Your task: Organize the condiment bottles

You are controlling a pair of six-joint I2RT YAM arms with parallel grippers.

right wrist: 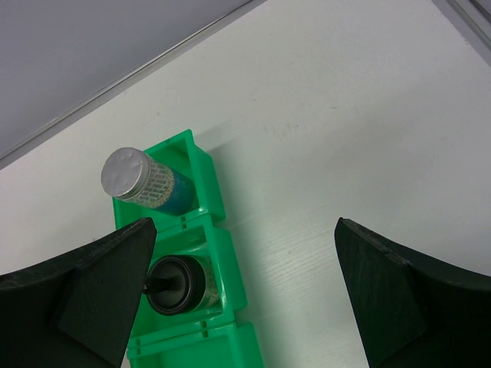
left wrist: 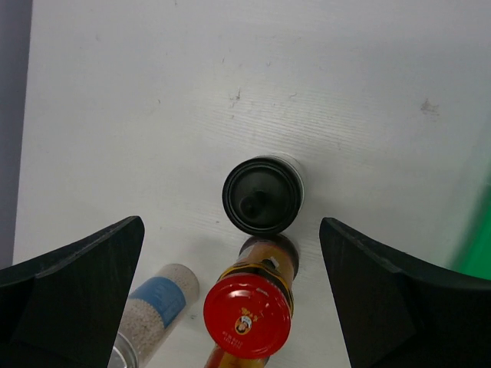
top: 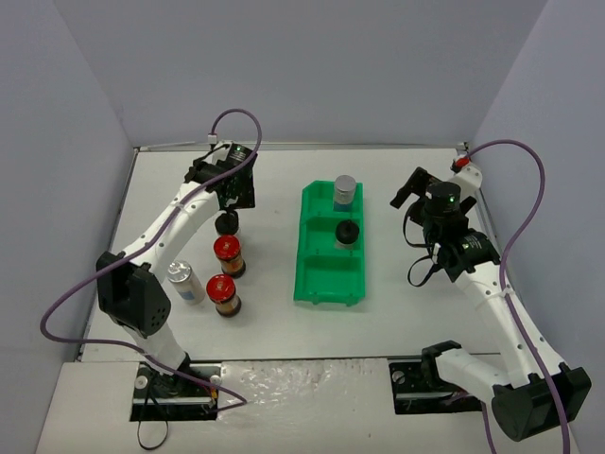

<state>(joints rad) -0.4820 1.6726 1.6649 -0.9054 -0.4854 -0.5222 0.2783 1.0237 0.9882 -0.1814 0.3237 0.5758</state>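
White tabletop (top: pixel 416 303), boxed in by pale grey walls (top: pixel 302 66), carries a green divided bin (top: pixel 329 282) near its middle. A silver-capped jar (top: pixel 345 191) stands in the far compartment and a black-capped jar (top: pixel 347 233) in the middle one. Left of the bin a second black-capped jar (left wrist: pixel 262 195) stands on the table, with the farther red-capped jar (top: pixel 229 253), the nearer red-capped jar (top: pixel 223 293) and a second silver-capped jar (top: pixel 185 282) closer to the arm bases. The left gripper (top: pixel 229 200) hovers over that second black-capped jar, fingers spread wide and touching nothing. The right gripper (top: pixel 408 192) hangs right of the bin, fingers likewise apart, holding nothing.
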